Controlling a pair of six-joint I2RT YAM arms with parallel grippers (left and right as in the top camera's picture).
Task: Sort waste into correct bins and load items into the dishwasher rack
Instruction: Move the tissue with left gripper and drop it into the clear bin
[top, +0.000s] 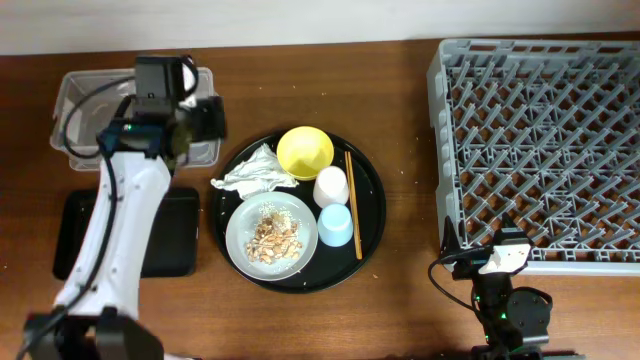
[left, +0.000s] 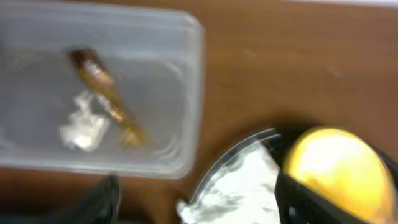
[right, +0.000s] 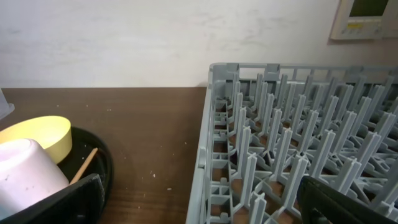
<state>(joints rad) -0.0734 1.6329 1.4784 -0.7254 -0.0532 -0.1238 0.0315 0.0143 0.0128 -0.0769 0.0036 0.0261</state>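
My left gripper (top: 208, 122) is open and empty, over the table between the clear tub (top: 70, 100) and the round black tray. In the left wrist view the tub (left: 186, 93) holds a gold-foil wrapper (left: 106, 93) and a white crumpled wrapper (left: 81, 127). Another white wrapper (top: 255, 172) lies on the round tray, below my open jaws (left: 199, 208). The tray also holds the yellow bowl (top: 305, 150), white cup (top: 330, 186), light blue cup (top: 335, 225), chopsticks (top: 353, 205) and the grey plate (top: 240, 240) with food scraps (top: 275, 235). My right gripper (top: 490, 255) is open and empty at the rack's (top: 540, 150) front left corner.
The flat black tray (top: 75, 235) lies at the front left, partly under my left arm. The round black tray (top: 372, 215) sits mid-table. The right wrist view shows the rack (right: 280, 143), the yellow bowl (right: 37, 134), the white cup (right: 25, 168) and a chopstick (right: 84, 165).
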